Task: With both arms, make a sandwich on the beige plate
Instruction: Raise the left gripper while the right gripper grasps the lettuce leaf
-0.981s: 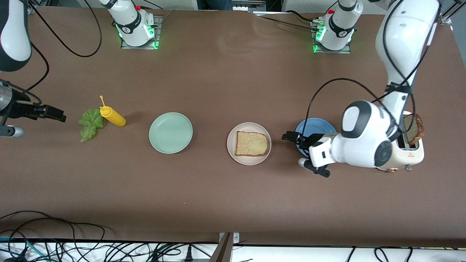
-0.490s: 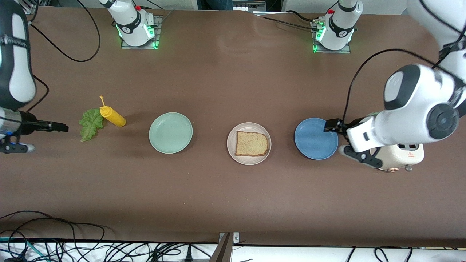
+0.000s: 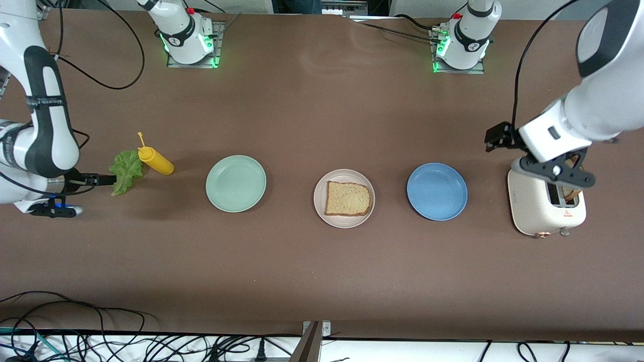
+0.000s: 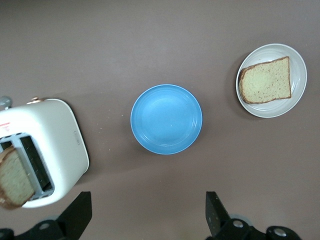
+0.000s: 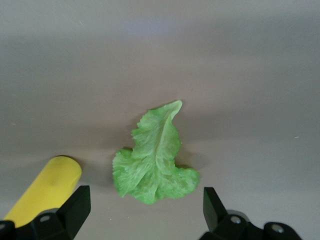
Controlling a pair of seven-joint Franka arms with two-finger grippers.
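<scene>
Lettuce leaf lies at the table's right-arm end; our right gripper hangs spread over it. One bread slice sits on the beige plate, mid-table. Our left gripper gapes above the toaster.

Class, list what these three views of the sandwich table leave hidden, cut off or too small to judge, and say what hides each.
- Front view: second tan bread slice in the white toaster mostly covered by the left gripper mount.
- Left wrist view: that slice and toaster cut by the edge.
- Right wrist view: yellow squeeze bottle partly cut off behind the right gripper finger.
- Front view: ruffled green lettuce leaf too small for detail.
</scene>
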